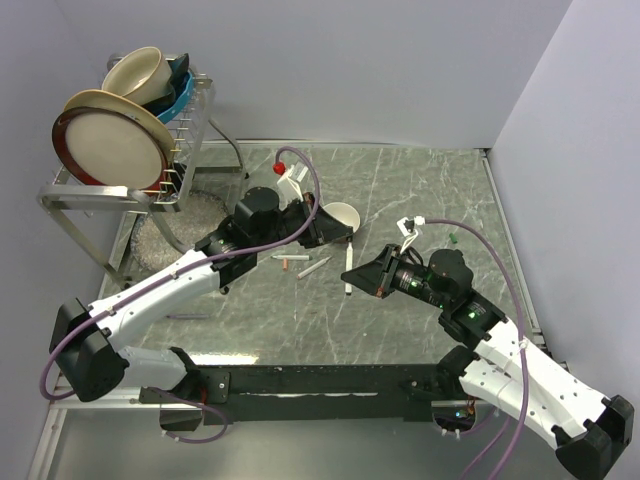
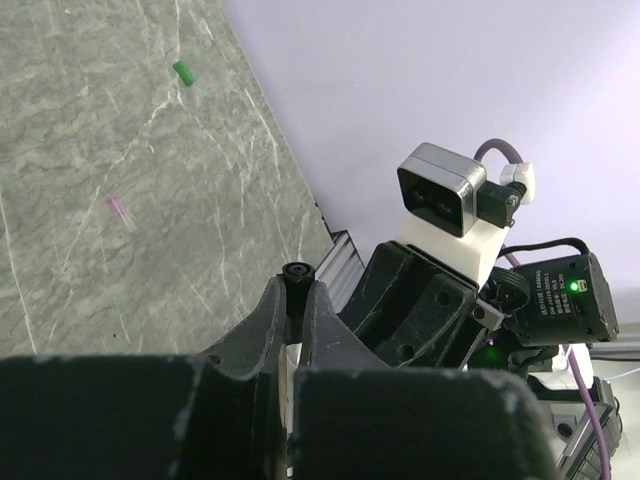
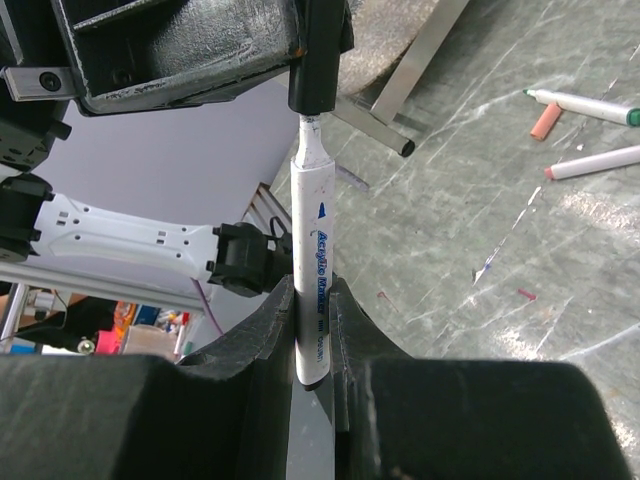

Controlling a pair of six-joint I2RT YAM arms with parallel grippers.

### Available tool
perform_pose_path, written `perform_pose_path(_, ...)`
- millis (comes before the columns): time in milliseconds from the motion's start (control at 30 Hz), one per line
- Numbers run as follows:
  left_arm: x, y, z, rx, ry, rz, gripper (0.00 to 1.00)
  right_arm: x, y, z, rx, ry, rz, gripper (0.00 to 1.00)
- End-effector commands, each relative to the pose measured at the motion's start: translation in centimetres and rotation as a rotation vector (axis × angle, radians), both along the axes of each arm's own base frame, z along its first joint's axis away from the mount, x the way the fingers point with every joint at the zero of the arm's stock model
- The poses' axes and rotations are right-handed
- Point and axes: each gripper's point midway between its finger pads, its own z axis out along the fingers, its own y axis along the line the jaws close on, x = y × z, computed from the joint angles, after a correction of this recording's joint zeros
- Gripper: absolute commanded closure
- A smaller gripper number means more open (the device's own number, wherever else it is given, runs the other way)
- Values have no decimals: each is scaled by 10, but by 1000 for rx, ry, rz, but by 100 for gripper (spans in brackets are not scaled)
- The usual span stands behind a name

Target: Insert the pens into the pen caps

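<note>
Near the middle of the tabletop (image 1: 420,190), the right gripper (image 3: 312,300) clamps a white pen (image 3: 308,230) between closed jaws. Its tip meets the black cap (image 3: 318,60), pinched tight in the left gripper (image 2: 296,292).

Robot lab cell, white partition walls (image 1: 350,70), grey tabletop (image 1: 420,190), dish rack (image 1: 196,120)

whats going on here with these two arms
The right claw holds a white pen, its tip in the mouth of the black cap pinched in the left claw. A green-tipped pen and a red-tipped pen lie uncapped on the table. The green cap lies apart.
</note>
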Motion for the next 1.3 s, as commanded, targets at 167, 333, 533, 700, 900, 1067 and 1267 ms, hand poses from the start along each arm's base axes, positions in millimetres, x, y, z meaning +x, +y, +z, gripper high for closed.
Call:
perform_pose_path(167, -17, 0, 15, -62, -63, -77, 99, 5, -4, 38, 55, -104, -37, 100)
perform_pose_path(333, -34, -1, 19, -99, -87, -159, 99, 11, -4, 50, 52, -112, -60, 100)
perform_pose_path(533, -45, 1, 13, -81, -84, -187, 99, 20, -18, 79, 52, -186, -155, 100)
perform_pose_path(700, -49, 3, 25, -103, -99, -197, 80, 14, -13, 93, 39, -262, -92, 100)
perform_pose_path(900, -45, 0, 44, -106, -155, -197, 68, -6, -7, 100, 69, -290, 11, 100)
perform_pose_path(1067, -46, -3, 46, -120, -158, -216, 67, -10, -9, 101, 72, -290, 19, 100)
perform_pose_path(1267, -53, -6, 43, -150, -142, -260, 66, -12, -6, 101, 77, -286, 42, 100)
